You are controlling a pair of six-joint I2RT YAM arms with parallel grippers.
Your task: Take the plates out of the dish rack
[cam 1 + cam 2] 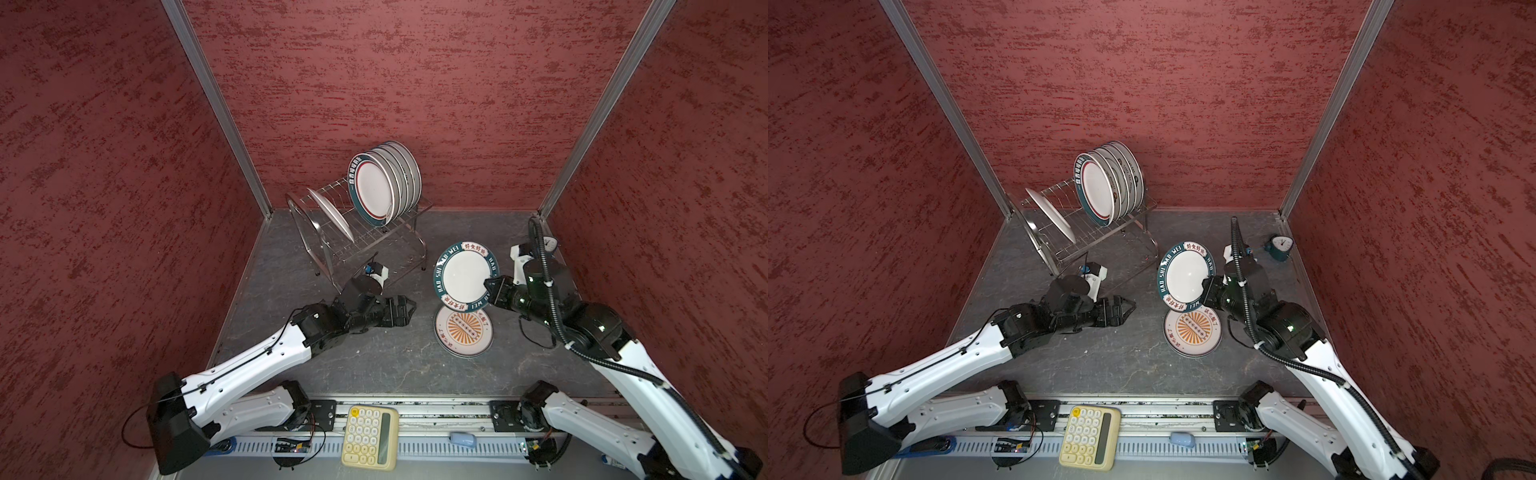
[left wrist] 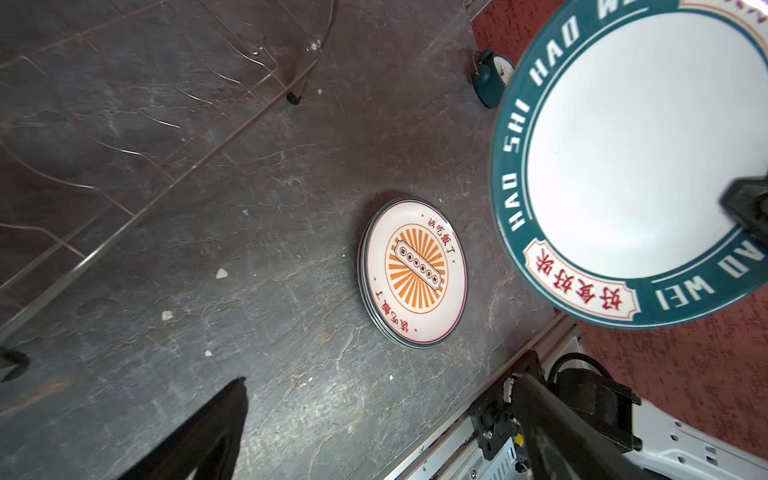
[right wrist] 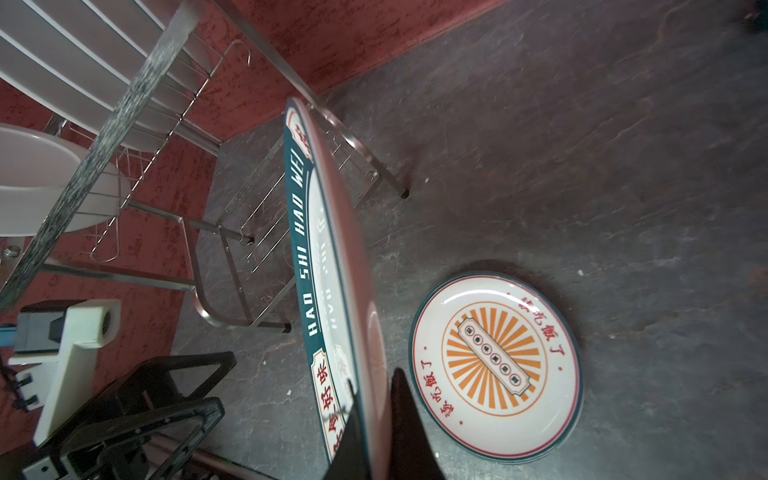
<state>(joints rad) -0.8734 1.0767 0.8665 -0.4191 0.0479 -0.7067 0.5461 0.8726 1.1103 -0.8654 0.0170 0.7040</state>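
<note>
Grey, veined stone-look surface (image 1: 374, 365) lay under both claws. Beyond the left claw (image 1: 410, 315), toward the far corner, stood the stainless wire dish rack (image 1: 370, 245), its feet on the surface. On its upper shelf, at the end farther from that claw, a row of upright plates (image 1: 376, 189) stood packed face to back. The front one showed a dark teal rim band and a white centre, and the number behind it could not be told. A single white plate (image 1: 332, 214) leaned alone in the slots near the rack's curved side frame, apart from the row.

The right claw (image 1: 488, 291) was pinching the rim of a teal-rimmed plate (image 1: 463, 274) lettered HAO SHI HAO WEI. The right wrist view showed one finger on each face. The plate hung tilted in the air, clear of the rack, between the two claws. Just below it and the right claw, a low stack of orange sunburst plates (image 1: 463, 331) lay flat and face up on the surface, red characters round the rim.

The left claw was spread wide and held nothing, hovering above the surface and pointing toward the sunburst stack, apart from it.

Behind both claws, on the near rail, sat a cream calculator (image 1: 370, 436). Beyond the right claw, near the far wall, stood a small teal alarm clock (image 1: 1279, 248). A pale blue mouse (image 1: 461, 439) lay beside the calculator.
</note>
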